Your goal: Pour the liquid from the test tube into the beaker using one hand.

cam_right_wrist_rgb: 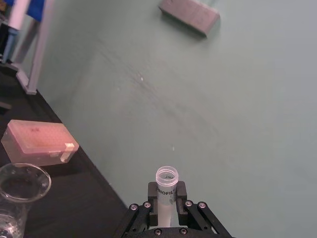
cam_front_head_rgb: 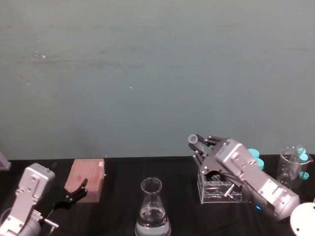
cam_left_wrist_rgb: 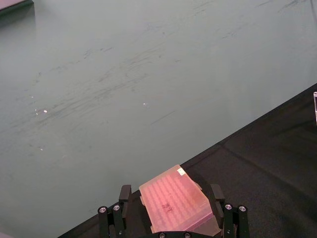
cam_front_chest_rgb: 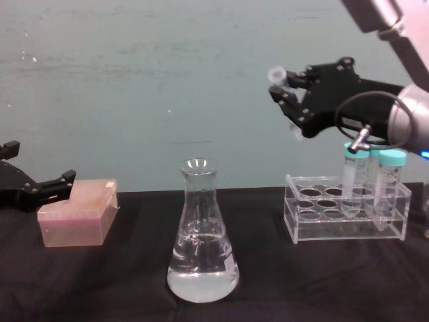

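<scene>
**Fig.** Right tool [cam_front_chest_rgb: 291, 102] clamped on the test tube [cam_front_chest_rgb: 277, 74], which is held in the air above the left end of the clear acrylic rack [cam_front_chest_rgb: 345, 218]. The tube is tilted, with its open rim up and toward the robot's left and its pointed tip down. How much liquid it holds cannot be told. The conical flask [cam_front_chest_rgb: 201, 235] that serves as the beaker stands upright on the black bench [cam_front_chest_rgb: 120, 282], left of the rack, lower than the tube and well apart from it. Clear liquid [cam_front_chest_rgb: 201, 278] lies in its wide base.

**Hazards (judged).**
- The flask neck is narrow. A pour begun before the rim sits over the mouth would probably run down the outside glass or onto the bench.
- Pouring from this height would likely splash.
- The tube is slim and smooth, so it may slip in the clamp as the tilt grows.
- A low approach could strike the flared rim and tip the flask.

**Surroundings.**
- Three teal-capped tubes [cam_front_chest_rgb: 355, 171] stand in the rack beneath the right wrist. A downward drift could catch them.
- The air between the tube and the flask mouth is unobstructed.
- A pink translucent box [cam_front_chest_rgb: 75, 211] lies at far left.
- The left tool [cam_front_head_rgb: 76, 192], fingers apart, sits idle just beside the box. Whether they touch cannot be told.
- A glass beaker [cam_front_head_rgb: 290, 167] stands at far right.
</scene>
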